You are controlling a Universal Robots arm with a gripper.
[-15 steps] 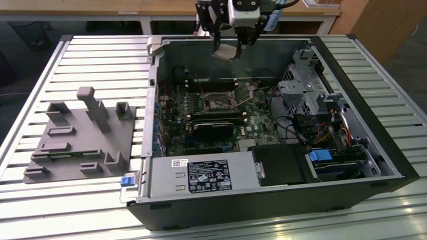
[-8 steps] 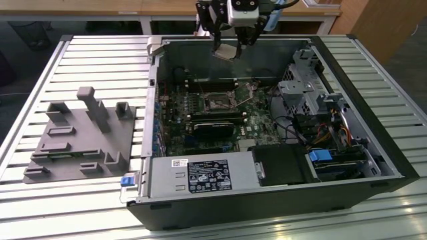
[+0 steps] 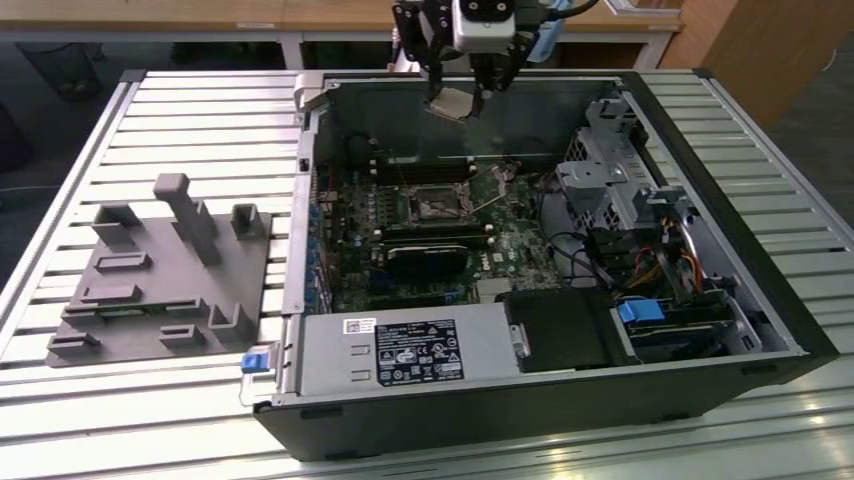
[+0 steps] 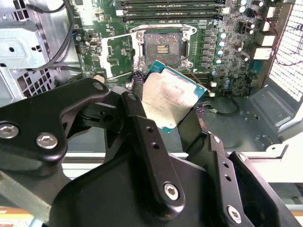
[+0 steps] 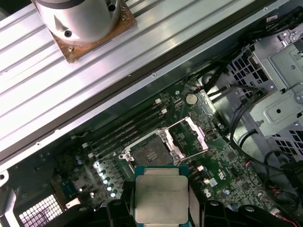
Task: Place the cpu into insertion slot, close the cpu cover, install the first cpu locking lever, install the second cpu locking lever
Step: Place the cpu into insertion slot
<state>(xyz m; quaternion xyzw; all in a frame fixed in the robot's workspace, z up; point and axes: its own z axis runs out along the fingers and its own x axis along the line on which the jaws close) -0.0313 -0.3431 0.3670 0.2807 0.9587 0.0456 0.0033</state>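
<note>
Exterior view: the fingers (image 3: pixel 431 60) clamp the chip (image 3: pixel 454 103) high above the socket (image 3: pixel 435 204). Second wrist view: beyond the fingers, the cover (image 4: pixel 106 56) stands open. First wrist view: chip sits skewed against socket; square and level it.

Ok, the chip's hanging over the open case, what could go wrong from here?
The chip sits tilted in the gripper, held by its edges, so it might slip onto the board. If it reaches the socket skewed, the contacts could be bent. It could also catch the open cover beside the socket.
</note>
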